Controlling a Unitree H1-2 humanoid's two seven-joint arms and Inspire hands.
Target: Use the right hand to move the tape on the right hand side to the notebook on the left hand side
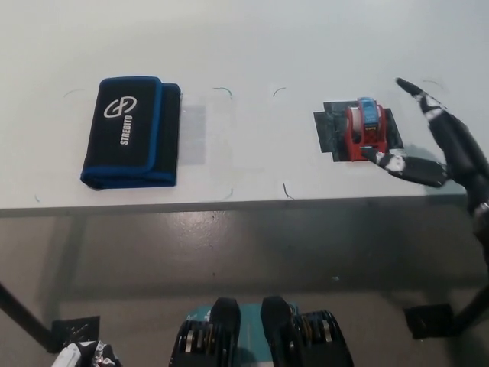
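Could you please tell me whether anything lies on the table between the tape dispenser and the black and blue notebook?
In the head view, no object lies between the tape dispenser and the notebook: only white table with faint pen marks and a clear taped patch.
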